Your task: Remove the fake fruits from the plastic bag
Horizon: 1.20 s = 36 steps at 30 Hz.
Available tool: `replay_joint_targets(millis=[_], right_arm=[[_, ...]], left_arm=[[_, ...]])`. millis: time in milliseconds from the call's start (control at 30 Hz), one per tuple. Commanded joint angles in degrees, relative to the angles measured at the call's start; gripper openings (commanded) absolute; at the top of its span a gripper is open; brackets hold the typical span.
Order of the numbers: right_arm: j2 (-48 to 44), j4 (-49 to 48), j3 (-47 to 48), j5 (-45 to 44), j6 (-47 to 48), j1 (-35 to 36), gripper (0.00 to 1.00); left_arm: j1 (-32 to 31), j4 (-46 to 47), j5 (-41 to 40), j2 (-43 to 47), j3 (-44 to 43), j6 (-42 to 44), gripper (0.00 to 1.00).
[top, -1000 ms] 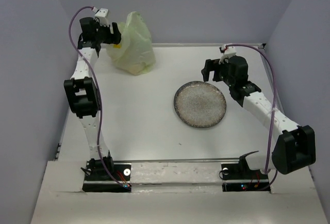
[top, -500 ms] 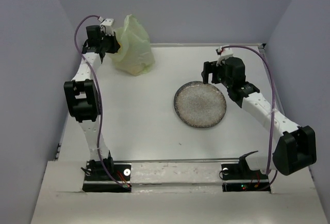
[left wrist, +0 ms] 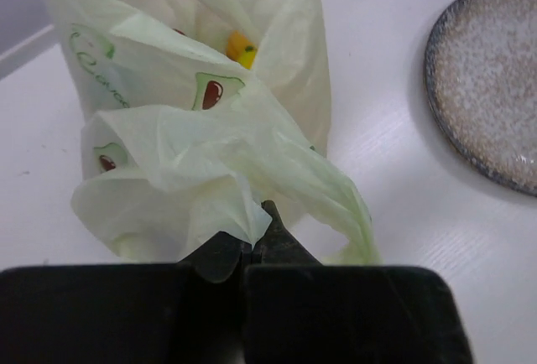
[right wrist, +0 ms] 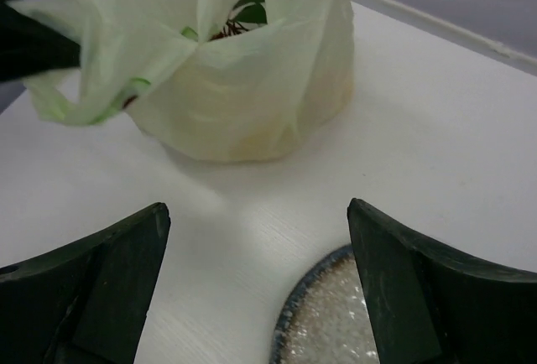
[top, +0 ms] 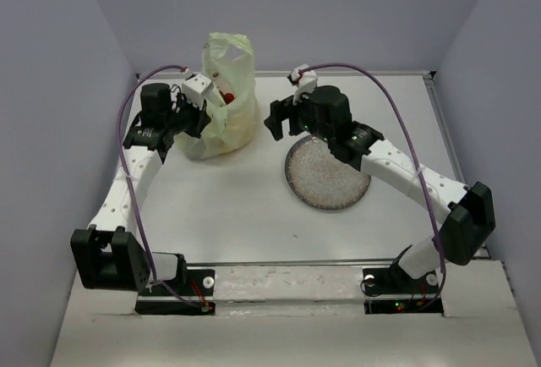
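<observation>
The pale yellow-green plastic bag (top: 226, 101) stands upright at the back of the table, its mouth open upward. My left gripper (top: 201, 113) is shut on the bag's left edge; in the left wrist view a fold of the bag (left wrist: 185, 137) is pinched at the fingertips (left wrist: 270, 228). Of the fake fruits, a yellow piece (left wrist: 240, 47) shows through the film and a small red piece (top: 227, 96) sits in the opening. My right gripper (top: 277, 123) hangs open to the right of the bag (right wrist: 252, 87), with only bare table and the plate's rim between its fingers (right wrist: 394, 255).
A round grey speckled plate (top: 328, 174) lies right of the middle, its far-left rim (right wrist: 289, 330) under my right gripper. Grey walls close the table at the back and both sides. Purple cables loop above both arms.
My left gripper closed on the bag's edge and pulled it toward the front, the bag staying at the back left. My right arm swung left, from beyond the plate to beside the bag.
</observation>
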<state>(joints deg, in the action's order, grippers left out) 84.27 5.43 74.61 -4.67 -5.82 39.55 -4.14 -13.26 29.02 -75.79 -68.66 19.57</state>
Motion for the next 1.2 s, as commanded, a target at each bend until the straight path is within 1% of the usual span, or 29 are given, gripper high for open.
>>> replay_joint_targets(millis=[0, 67, 200, 267, 300, 433, 467, 500, 533, 567, 600, 633, 667, 700, 733, 767, 867, 900, 967, 1000, 1033, 1067, 1133, 1167], right_arm=[[5.0, -1.9, 9.3, 4.2, -3.5, 2.2, 0.94], [7.2, -1.7, 12.5, 4.2, -5.8, 2.2, 0.99], [13.0, -0.6, 20.4, 4.2, -2.9, 2.2, 1.0], [17.9, 1.1, 27.5, 7.6, -0.3, 2.2, 1.0], [21.9, 1.7, 32.7, 10.5, 1.2, 2.2, 1.0], [30.0, 4.8, 41.7, 13.1, 6.5, 2.2, 1.0], [33.0, 6.1, 45.2, 13.8, 7.7, 2.2, 1.0], [34.3, 6.0, 46.2, 14.9, 8.3, 2.2, 1.0], [35.6, 5.7, 47.4, 14.3, 9.1, 2.2, 1.0], [39.3, 5.6, 51.1, 13.1, 8.7, 2.2, 1.0], [41.5, 5.6, 53.7, 10.4, 8.4, 2.2, 1.0], [43.7, 5.6, 56.4, 5.2, 7.7, 2.2, 1.0], [45.9, 5.5, 59.1, 2.9, 7.5, 2.2, 1.0], [49.6, 5.1, 61.8, 1.8, 7.5, 2.2, 1.0], [51.3, 4.8, 66.3, 1.1, 7.5, 2.2, 1.0], [52.5, 4.2, 67.7, 0.5, 7.0, 2.2, 1.0], [53.3, -1.5, 66.6, -1.4, 3.5, 1.7, 1.0], [52.8, -1.7, 65.8, -2.7, 3.3, 1.7, 1.0], [49.4, -1.5, 61.6, -1.2, 4.2, 1.7, 1.0], [47.6, -2.3, 59.0, 0.5, 4.6, 1.7, 1.0], [45.7, -2.6, 56.6, 5.1, 5.0, 1.7, 1.0], [42.2, -3.2, 52.2, 8.2, 5.1, 1.7, 1.0], [39.0, -3.2, 48.8, 14.6, 5.1, 1.7, 1.0], [35.8, -3.3, 47.1, 15.9, 4.6, 1.7, 0.99]], left_arm=[[-0.6, -6.0, -1.2, 4.1, 5.5, 5.6, 0.0], [-0.8, -7.5, -1.6, 7.9, 8.1, 6.8, 0.0], [-0.9, -12.1, -1.6, 12.9, 9.9, 9.2, 0.0], [-0.8, -12.4, -1.7, 16.2, 11.9, 10.1, 0.0], [-0.9, -12.0, -1.7, 18.1, 13.0, 10.1, 0.0], [-0.8, -10.9, -2.0, 19.5, 13.6, 7.9, 0.0], [-0.9, -10.4, -2.8, 19.5, 13.6, 6.5, 0.0], [-0.8, -10.1, -3.2, 19.5, 13.6, 5.9, 0.0], [-0.8, -9.8, -3.5, 19.5, 13.6, 5.5, 0.0], [-0.8, -9.6, -3.4, 19.7, 13.7, 5.0, 0.0], [-0.8, -9.4, -3.4, 19.8, 13.8, 4.8, 0.0], [-0.8, -9.3, -3.4, 19.9, 14.0, 4.7, 0.0], [-0.8, -9.3, -3.4, 19.9, 14.0, 4.6, 0.0], [-0.8, -9.4, -3.5, 19.9, 14.0, 4.6, 0.0], [-0.8, -9.5, -3.8, 20.1, 14.1, 4.7, 0.0], [-0.8, -9.3, -4.2, 20.2, 14.3, 4.9, 0.0], [-0.8, -9.2, -4.8, 20.6, 14.3, 5.1, 0.0], [-0.7, -9.0, -5.0, 20.7, 14.3, 5.0, 0.0], [-0.8, -8.5, -5.3, 20.9, 14.4, 4.1, 0.0], [-0.8, -8.2, -5.2, 20.9, 14.4, 3.8, 0.0], [-0.7, -7.8, -5.2, 20.9, 14.5, 3.5, 0.0], [-0.6, -7.2, -4.9, 20.6, 14.8, 3.3, 0.0], [-0.3, -6.6, -4.8, 19.6, 14.9, 2.9, 0.0], [-0.1, -6.2, -4.8, 19.3, 14.7, 2.7, 0.0]])
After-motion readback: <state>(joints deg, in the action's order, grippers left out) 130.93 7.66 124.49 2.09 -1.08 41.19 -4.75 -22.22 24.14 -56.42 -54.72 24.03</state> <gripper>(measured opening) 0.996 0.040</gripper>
